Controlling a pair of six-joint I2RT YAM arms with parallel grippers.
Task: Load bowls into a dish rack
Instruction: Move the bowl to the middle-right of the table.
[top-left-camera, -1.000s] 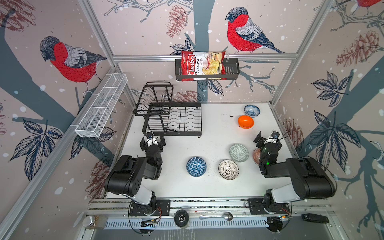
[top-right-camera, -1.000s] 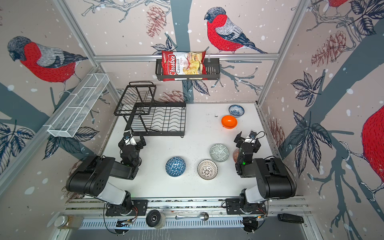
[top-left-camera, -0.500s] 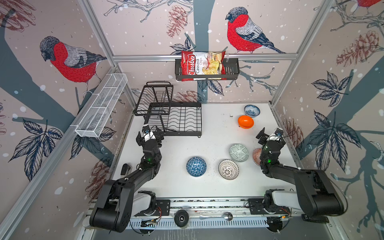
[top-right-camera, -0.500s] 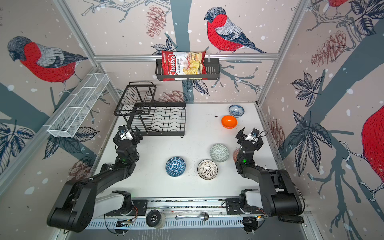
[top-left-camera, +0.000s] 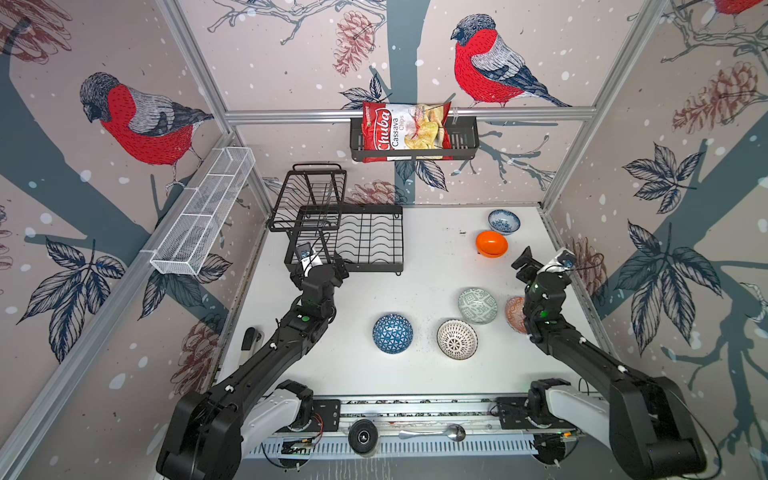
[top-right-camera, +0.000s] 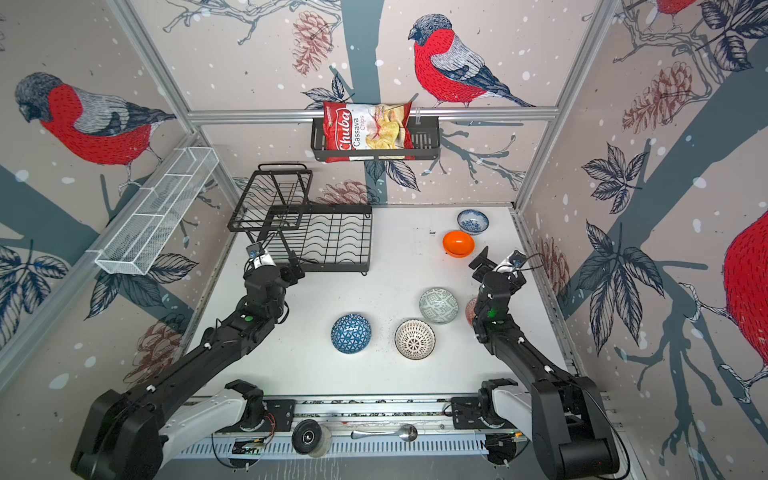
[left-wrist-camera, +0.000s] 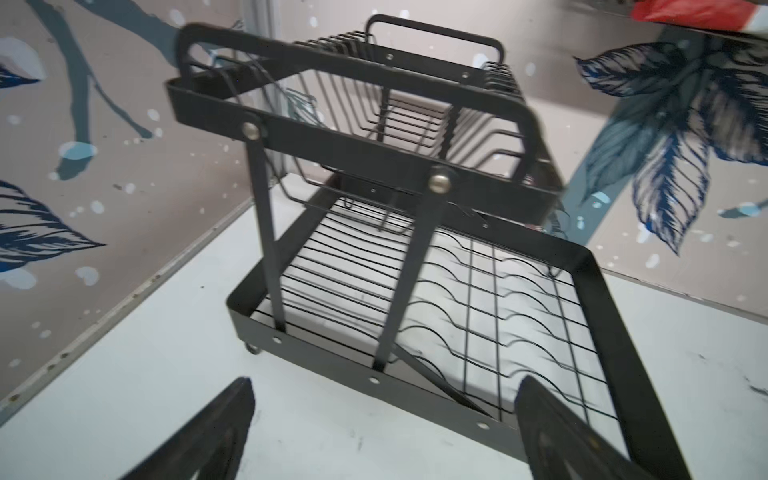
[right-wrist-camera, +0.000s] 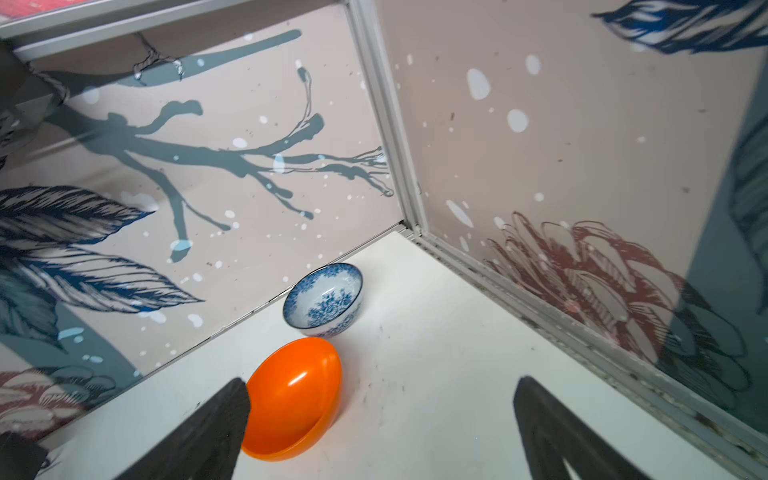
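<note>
your left gripper (left-wrist-camera: 384, 386): jaws wide, empty, facing dish rack (left-wrist-camera: 415, 291) at back left. your right gripper (right-wrist-camera: 380, 382): wide, empty, near orange bowl (right-wrist-camera: 295, 411), flowered bowl (right-wrist-camera: 322, 301). blue triangle bowl (top-left-camera: 392, 333), lattice bowl (top-left-camera: 456, 339), grey-green bowl (top-left-camera: 477, 306), red-orange bowl (top-left-camera: 514, 309) on table (top-left-camera: 436, 270), front right.

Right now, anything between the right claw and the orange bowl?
Nothing: the right wrist view shows only bare table between right claw and orange bowl.
</note>
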